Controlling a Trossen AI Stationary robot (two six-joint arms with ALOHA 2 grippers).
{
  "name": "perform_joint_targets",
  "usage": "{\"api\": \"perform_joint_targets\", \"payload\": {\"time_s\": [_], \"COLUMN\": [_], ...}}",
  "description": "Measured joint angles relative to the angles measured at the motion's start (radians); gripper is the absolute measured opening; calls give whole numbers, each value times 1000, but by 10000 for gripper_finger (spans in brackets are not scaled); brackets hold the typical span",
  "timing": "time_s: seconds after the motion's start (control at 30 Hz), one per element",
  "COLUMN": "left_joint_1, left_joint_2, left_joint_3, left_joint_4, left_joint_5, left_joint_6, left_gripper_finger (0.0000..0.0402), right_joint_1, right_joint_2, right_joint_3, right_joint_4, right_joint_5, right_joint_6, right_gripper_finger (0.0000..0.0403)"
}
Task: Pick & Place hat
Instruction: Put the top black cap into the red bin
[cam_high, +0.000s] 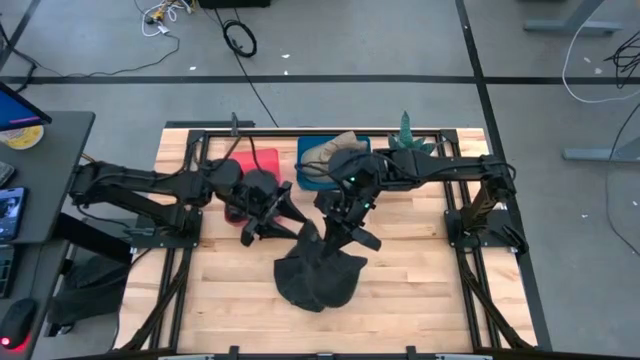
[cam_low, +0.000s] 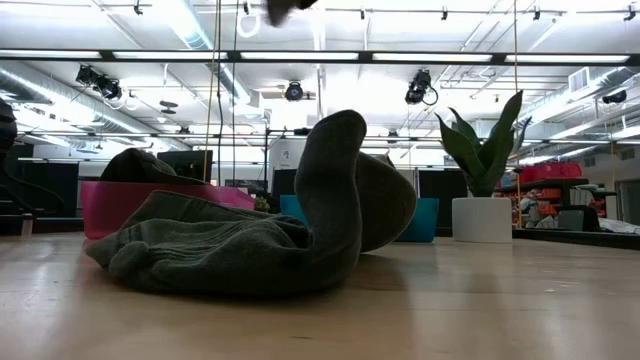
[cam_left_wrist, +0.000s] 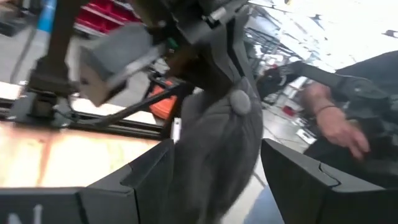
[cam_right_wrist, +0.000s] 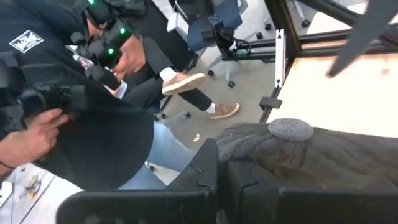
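The dark grey hat lies heaped on the wooden table, near the front middle. My right gripper is shut on another dark hat, held in the air above it. In the low view the hat rests on the table, with one fold standing up. My left gripper hovers open just left of the held hat and points level at it. In the left wrist view its two fingers stand on either side of the raised cloth, apart from it. My right gripper pinches the held hat's crown cloth between its shut fingers, right beside the round top button. The fingers come slanting down from the table's far right. The pinched part is raised. The rest of the held hat hangs in the air, clear of the table.
A red bin and a blue bin holding a tan hat stand at the far middle. A potted plant stands right of them. People sit beyond the table's edge. Bare wood lies on both sides of the hat.
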Motion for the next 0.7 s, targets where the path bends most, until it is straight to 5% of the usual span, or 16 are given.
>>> {"api": "perform_joint_targets", "payload": {"time_s": [0.43, 0.7], "left_joint_1": [28, 11], "left_joint_2": [28, 55], "left_joint_3": [-1, 0], "left_joint_4": [21, 39], "left_joint_5": [-40, 65], "left_joint_6": [46, -7], "left_gripper_finger": [245, 245], "right_joint_1": [42, 22], "right_joint_2": [0, 0], "right_joint_3": [0, 0], "right_joint_4": [37, 68], "right_joint_5": [-36, -24], "right_joint_6": [58, 83], "right_gripper_finger": [0, 0]}}
